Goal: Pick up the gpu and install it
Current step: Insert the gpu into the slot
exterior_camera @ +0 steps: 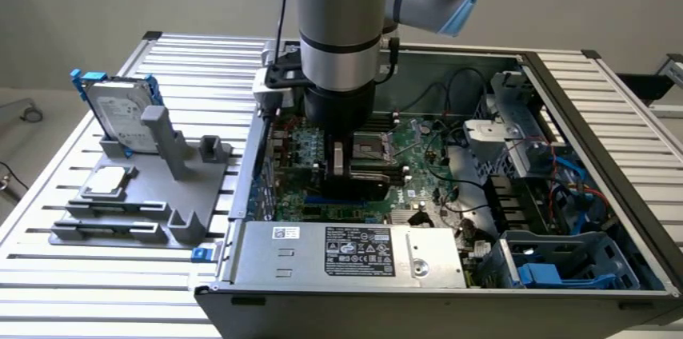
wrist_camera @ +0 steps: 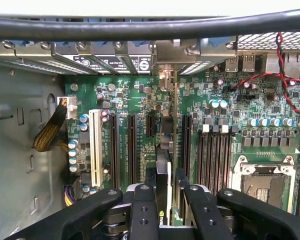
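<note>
My black metal pincer (wrist_camera: 163,212) is clenched on the gpu (wrist_camera: 162,165), a small flat card with a green board. The card stands upright on its edge among the long black slots of the green motherboard (wrist_camera: 135,95), inside the open grey computer case (exterior_camera: 597,155).

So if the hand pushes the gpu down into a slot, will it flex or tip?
Probably stiff: the gpu looks short and thick edge-on. It could tip sideways, since it stands on edge over the slots. Slip seems unlikely with the hand pinching both faces.
</note>
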Controlling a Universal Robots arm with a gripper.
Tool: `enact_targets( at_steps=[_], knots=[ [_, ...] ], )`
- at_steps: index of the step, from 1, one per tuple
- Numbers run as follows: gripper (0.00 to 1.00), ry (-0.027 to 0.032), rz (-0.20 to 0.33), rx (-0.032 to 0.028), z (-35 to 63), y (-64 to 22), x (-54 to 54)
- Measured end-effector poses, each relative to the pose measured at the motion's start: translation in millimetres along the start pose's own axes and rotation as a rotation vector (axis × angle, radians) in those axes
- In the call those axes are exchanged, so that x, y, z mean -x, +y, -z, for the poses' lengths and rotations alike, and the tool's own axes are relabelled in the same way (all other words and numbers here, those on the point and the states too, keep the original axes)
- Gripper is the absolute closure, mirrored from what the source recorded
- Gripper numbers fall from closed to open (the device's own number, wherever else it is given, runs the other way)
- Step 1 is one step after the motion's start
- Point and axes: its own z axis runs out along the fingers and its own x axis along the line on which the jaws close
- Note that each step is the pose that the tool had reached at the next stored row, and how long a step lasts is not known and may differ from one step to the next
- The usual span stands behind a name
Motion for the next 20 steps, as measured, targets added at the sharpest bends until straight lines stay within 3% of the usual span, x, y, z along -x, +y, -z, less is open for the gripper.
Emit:
enact_targets(
  at_steps=[6, 13, 20],
  knots=[
    [0.74, -0.0003, 0.004, 0.0023, -0.6, 0.0, 0.0],
    [0.74, -0.0003, 0.005, 0.0115, -0.6, 0.2, 0.0],
    [0.74, -0.0015, 0.005, 0.0157, -1.7, 0.2, 0.0]
  ],
)
